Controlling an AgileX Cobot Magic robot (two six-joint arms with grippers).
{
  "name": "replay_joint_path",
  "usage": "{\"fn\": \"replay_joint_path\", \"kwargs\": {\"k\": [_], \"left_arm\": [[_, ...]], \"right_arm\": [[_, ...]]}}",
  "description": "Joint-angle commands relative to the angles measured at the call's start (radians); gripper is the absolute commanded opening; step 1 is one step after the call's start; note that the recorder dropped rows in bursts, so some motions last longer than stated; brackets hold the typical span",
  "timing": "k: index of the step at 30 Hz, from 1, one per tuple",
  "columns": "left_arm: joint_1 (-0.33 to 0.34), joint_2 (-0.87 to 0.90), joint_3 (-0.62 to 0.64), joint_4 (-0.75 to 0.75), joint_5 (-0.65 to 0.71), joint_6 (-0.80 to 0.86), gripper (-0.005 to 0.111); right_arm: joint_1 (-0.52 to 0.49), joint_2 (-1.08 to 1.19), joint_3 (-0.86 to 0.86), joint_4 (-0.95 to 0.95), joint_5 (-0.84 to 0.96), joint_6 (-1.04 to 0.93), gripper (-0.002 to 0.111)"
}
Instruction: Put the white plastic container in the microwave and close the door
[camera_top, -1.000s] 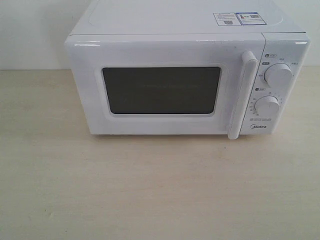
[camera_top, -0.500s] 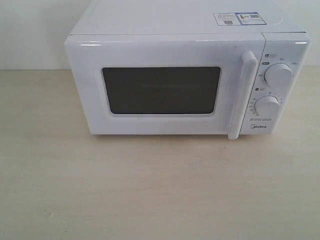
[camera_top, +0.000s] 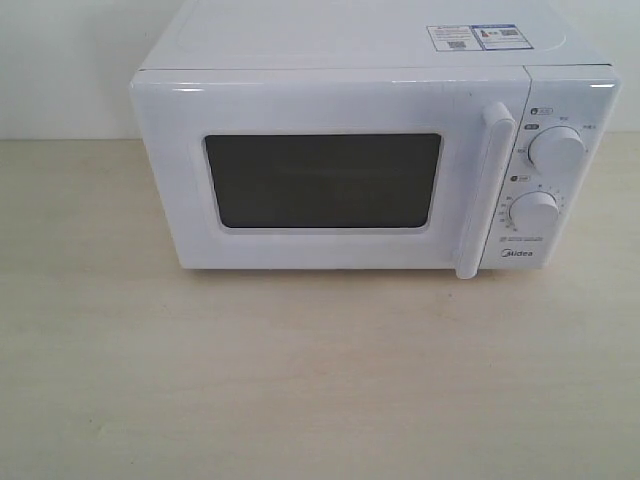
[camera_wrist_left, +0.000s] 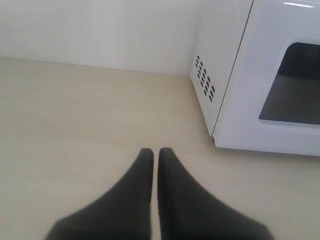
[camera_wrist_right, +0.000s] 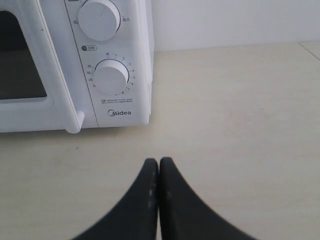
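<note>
The white Midea microwave (camera_top: 370, 160) stands at the back of the table. Its door (camera_top: 320, 170) with the dark window is closed, the vertical bar handle (camera_top: 485, 190) at its right edge. The white plastic container shows in no view. My left gripper (camera_wrist_left: 155, 151) is shut and empty, low over the table off the microwave's (camera_wrist_left: 250, 75) vented left side. My right gripper (camera_wrist_right: 159, 161) is shut and empty, in front of the microwave's (camera_wrist_right: 112, 75) knob panel. Neither gripper appears in the exterior view.
Two round knobs (camera_top: 556, 150) sit on the panel right of the door, and stickers (camera_top: 478, 37) lie on the microwave's top. A pale wooden tabletop (camera_top: 300, 380) spreads in front, with a white wall (camera_wrist_left: 100, 30) behind.
</note>
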Motion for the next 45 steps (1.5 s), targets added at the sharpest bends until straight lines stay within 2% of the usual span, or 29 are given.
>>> {"fn": "replay_joint_path", "kwargs": {"k": [1, 9, 15, 45], "left_arm": [[0.004, -0.004, 0.004, 0.003, 0.005, -0.077, 0.004], [0.004, -0.004, 0.004, 0.025, 0.005, -0.088, 0.004], [0.004, -0.004, 0.004, 0.139, 0.002, -0.088, 0.004], [0.004, -0.004, 0.004, 0.136, 0.002, -0.088, 0.004]], "right_arm": [[-0.006, -0.005, 0.004, -0.002, -0.003, 0.002, 0.0], [-0.006, -0.005, 0.004, -0.002, -0.003, 0.002, 0.0], [-0.006, -0.005, 0.004, -0.002, -0.003, 0.002, 0.0], [-0.006, -0.005, 0.004, 0.002, -0.011, 0.002, 0.0]]}}
